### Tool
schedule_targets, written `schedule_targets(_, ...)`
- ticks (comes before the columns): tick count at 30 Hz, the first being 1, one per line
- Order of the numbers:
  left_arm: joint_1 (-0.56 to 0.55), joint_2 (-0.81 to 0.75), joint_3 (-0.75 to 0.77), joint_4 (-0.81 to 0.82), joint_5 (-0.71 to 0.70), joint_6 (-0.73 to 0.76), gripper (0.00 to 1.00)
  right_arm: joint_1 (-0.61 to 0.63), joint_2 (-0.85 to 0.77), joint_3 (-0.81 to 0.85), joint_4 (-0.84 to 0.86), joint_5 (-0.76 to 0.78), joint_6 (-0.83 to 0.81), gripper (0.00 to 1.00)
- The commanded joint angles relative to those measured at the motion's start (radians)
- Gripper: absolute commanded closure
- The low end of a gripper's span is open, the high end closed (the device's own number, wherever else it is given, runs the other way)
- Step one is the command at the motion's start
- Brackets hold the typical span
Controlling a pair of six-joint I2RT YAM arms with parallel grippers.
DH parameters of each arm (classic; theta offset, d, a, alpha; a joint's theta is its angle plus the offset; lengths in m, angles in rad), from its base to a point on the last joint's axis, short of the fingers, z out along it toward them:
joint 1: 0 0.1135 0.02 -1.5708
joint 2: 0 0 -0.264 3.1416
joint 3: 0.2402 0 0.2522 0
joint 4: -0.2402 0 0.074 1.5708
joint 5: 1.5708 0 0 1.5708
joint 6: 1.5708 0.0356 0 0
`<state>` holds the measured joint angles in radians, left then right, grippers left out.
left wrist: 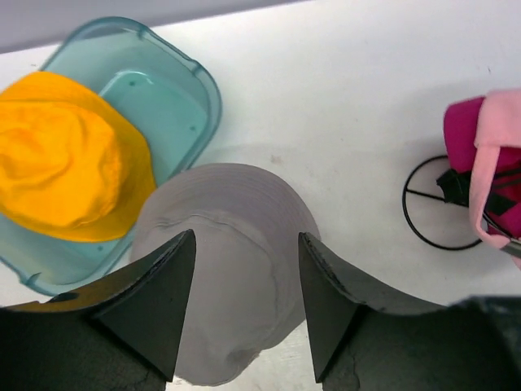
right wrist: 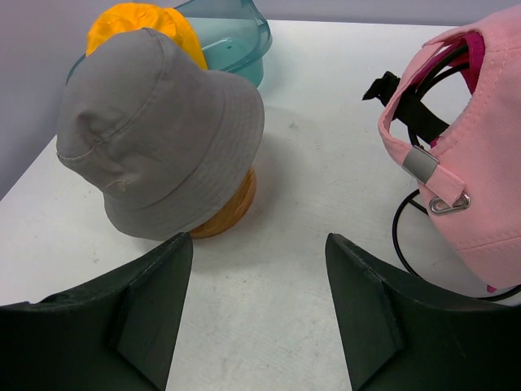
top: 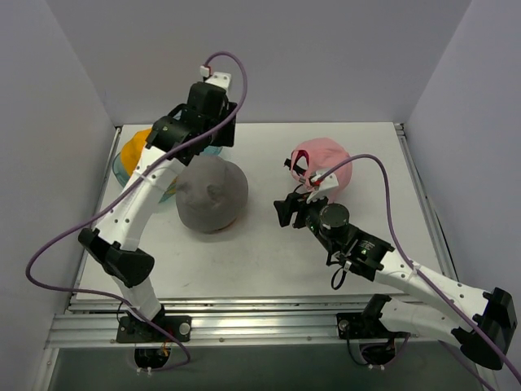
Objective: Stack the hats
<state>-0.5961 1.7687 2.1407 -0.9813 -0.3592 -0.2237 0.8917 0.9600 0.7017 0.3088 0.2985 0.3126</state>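
The grey hat [top: 212, 194] sits on a wooden hat stand [right wrist: 228, 208] at the table's middle-left. The yellow-orange bucket hat [top: 137, 147] lies in the teal tub [top: 122, 167] at the back left. The light pink cap [top: 323, 165] lies over the magenta cap [left wrist: 464, 130] on a black wire stand [left wrist: 440, 204] at the right. My left gripper [top: 213, 145] is open and empty, held above the grey hat's [left wrist: 236, 269] far side. My right gripper [top: 286, 210] is open and empty, high over the table between the grey hat [right wrist: 155, 130] and the pink cap [right wrist: 472, 163].
The tub [left wrist: 171, 98] stands against the left wall, with the yellow hat [left wrist: 65, 163] filling its left part. White walls enclose the table on three sides. The wire stand's ring [right wrist: 407, 236] rests on the table just right of my right gripper [right wrist: 259, 238].
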Motion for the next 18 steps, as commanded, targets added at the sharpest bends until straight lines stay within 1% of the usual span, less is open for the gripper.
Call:
schedule_targets(1, 0.09, -0.06, 0.088, -0.075, -0.063, -0.006, 0.38, 0.006, -0.009, 0.044, 0.018, 0.005, -0.006, 0.38)
schedule_targets(2, 0.16, -0.058, 0.093, -0.082, -0.049, -0.019, 0.38, 0.006, -0.006, 0.044, 0.015, 0.005, -0.007, 0.38)
schedule_targets(5, 0.274, -0.067, 0.067, -0.073, 0.037, -0.08, 0.37, 0.006, -0.013, 0.045, 0.012, 0.008, -0.009, 0.38)
schedule_targets(6, 0.338, -0.072, 0.047, -0.057, 0.057, -0.109, 0.37, 0.006, -0.015, 0.044, 0.013, 0.01, -0.009, 0.38)
schedule_targets(9, 0.433, -0.101, -0.057, 0.018, 0.124, -0.153, 0.36, 0.006, -0.018, 0.042, 0.015, 0.01, -0.009, 0.38)
schedule_targets(11, 0.475, -0.107, -0.123, 0.065, 0.175, -0.175, 0.34, 0.007, -0.018, 0.044, 0.012, 0.005, -0.009, 0.38)
schedule_targets(16, 0.591, -0.088, -0.235, 0.17, 0.268, -0.229, 0.33, 0.006, -0.018, 0.045, 0.012, 0.007, -0.01, 0.38)
schedule_targets(17, 0.598, -0.083, -0.249, 0.179, 0.281, -0.235, 0.33, 0.006, -0.018, 0.045, 0.012, 0.007, -0.01, 0.38)
schedule_targets(18, 0.631, -0.078, -0.28, 0.19, 0.296, -0.246, 0.33, 0.007, -0.015, 0.045, 0.01, 0.007, -0.01, 0.38)
